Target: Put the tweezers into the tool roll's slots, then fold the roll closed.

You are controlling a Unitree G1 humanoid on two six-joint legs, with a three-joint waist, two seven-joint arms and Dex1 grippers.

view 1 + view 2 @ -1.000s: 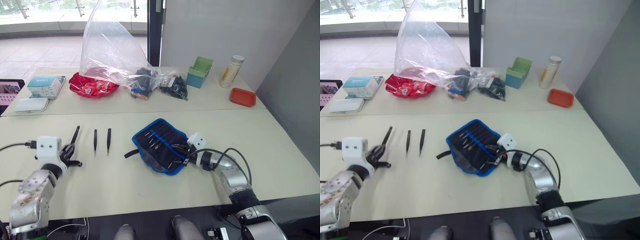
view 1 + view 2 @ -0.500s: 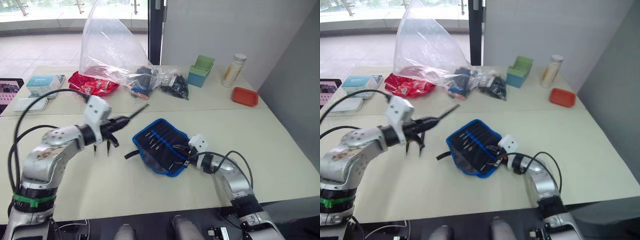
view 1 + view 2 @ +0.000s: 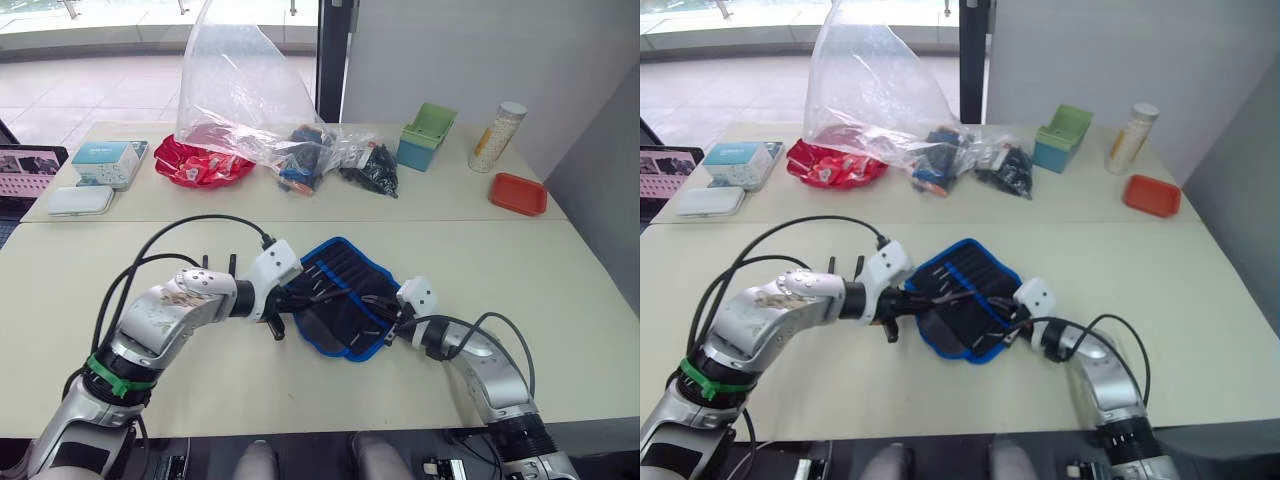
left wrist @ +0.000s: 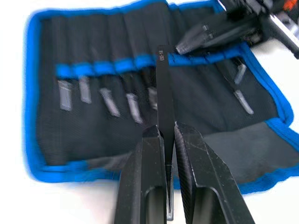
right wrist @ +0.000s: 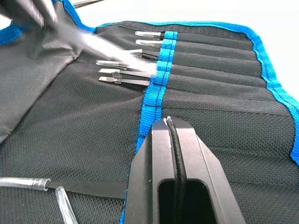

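Centrally, the left hand point(image 4: 166, 140) pinched a tweezer point(image 4: 163, 84), its length pointing into the slots point(image 4: 117, 67) of the roll point(image 3: 345, 300); the right hand point(image 5: 171, 140) stayed closed on the roll's fabric.

Open pale surface point(image 3: 560, 290) lies on the right side of the tool roll point(image 3: 340, 300), while the left gripper point(image 4: 166, 140) and right gripper point(image 5: 170, 135) crowd in over the roll from either side, and a clear plastic bag point(image 3: 240, 90), boxes and containers line the far edge.
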